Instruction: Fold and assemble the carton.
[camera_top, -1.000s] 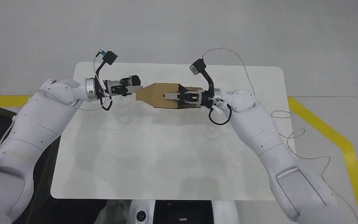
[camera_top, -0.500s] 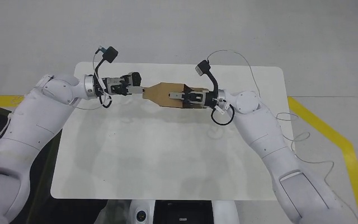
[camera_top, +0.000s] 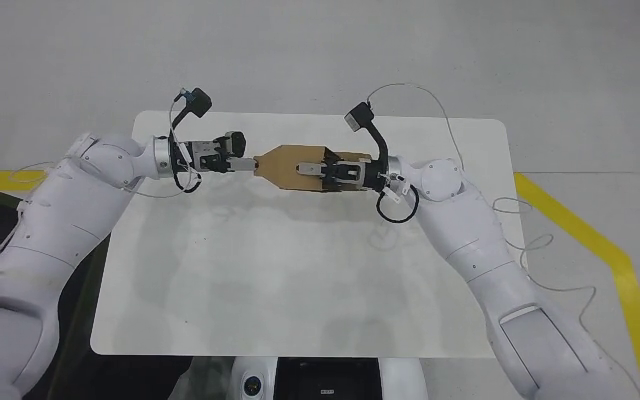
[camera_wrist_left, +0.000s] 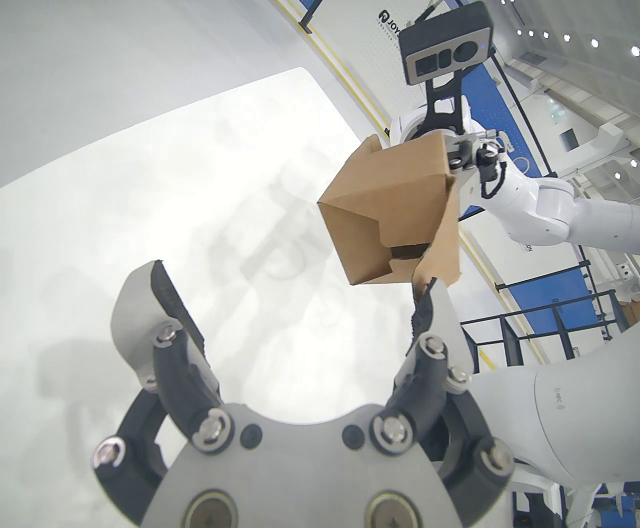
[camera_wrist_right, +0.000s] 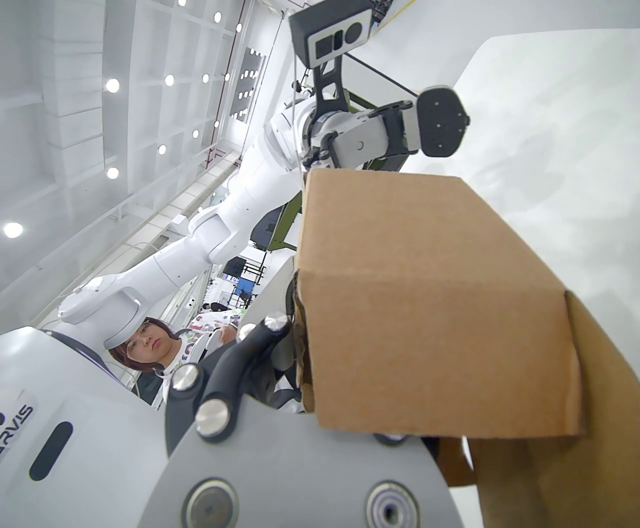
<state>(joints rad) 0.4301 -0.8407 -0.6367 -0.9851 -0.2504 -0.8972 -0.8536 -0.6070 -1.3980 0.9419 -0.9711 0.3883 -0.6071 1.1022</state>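
carton (camera_top: 290, 168) clamped in right pincer (camera_top: 318, 171) — left pincer (camera_wrist_left: 296, 280) apart, one tip at its flap.

Bright, even light falls from round ceiling lamps (camera_wrist_right: 112, 85), leaving only faint, soft grey shadows on the white table (camera_top: 300, 290). The carton (camera_wrist_left: 390, 210) has one shaded face. Both wrist views bow straight lines at their edges.

In the right wrist view the carton (camera_wrist_right: 425, 310) is covering the fingers of the right gripper (camera_top: 308, 170) and is running off the picture's lower edge. Its far end is leaving one fingertip of the left gripper (camera_top: 244, 163) in view. In the left wrist view, shadow is only lightly dimming the carton's inside.
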